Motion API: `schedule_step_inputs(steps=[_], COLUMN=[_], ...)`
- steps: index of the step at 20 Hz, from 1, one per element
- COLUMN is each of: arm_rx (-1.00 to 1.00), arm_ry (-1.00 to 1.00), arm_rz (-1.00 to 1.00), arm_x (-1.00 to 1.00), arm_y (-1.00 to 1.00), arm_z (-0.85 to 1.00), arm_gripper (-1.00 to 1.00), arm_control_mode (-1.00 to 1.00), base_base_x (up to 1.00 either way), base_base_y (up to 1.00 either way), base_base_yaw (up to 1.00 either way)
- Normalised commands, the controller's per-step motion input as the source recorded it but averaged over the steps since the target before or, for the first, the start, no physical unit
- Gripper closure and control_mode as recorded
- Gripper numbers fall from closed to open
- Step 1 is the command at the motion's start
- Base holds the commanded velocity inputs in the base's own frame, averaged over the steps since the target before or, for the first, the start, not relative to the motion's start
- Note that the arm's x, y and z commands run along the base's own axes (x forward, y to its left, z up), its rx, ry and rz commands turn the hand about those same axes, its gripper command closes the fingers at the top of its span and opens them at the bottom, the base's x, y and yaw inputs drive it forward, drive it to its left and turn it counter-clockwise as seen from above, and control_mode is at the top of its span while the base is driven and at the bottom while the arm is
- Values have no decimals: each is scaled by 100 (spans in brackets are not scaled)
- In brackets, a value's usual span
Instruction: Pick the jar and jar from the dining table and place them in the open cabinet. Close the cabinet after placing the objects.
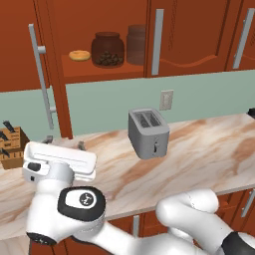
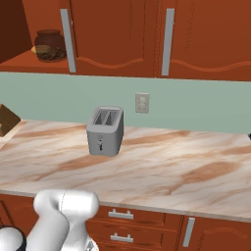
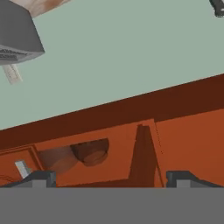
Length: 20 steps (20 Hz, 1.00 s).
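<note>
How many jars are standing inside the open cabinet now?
2. The rounded jar with brown pieces stands on the cabinet shelf beside a small tan round item. The smoky-grey jar stands just right of it. Others may be hidden behind the doors.

Home kitchen, rendered. Grey two-slot toaster (image 1: 148, 132) sits on a beige-pink marble-patterned counter (image 1: 209, 154). Behind toaster: pale green backsplash with a wall outlet (image 1: 166, 99). Above toaster: red-brown wall cabinets (image 2: 122, 34) with long silver bar handles, one open with jars on its shelf. Left of toaster: knife block (image 1: 11, 147). Below counter: wooden drawers (image 2: 122, 228) with silver pulls.
</note>
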Motion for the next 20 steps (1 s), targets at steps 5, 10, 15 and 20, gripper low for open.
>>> schedule_step_inputs(steps=[5,10,15,20], arm_rx=[-1,0,0,0], arm_ry=[0,0,-2,0], arm_rz=[-17,-19,-3,0], arm_x=[1,4,0,11], arm_y=[35,25,-1,0], arm_z=[16,20,6,10], arm_gripper=[-100,-100,-100,-100], arm_control_mode=[-100,-100,-100,-100], base_base_x=[0,0,0,0], base_base_y=[0,0,0,0], base_base_yaw=[0,0,0,0])
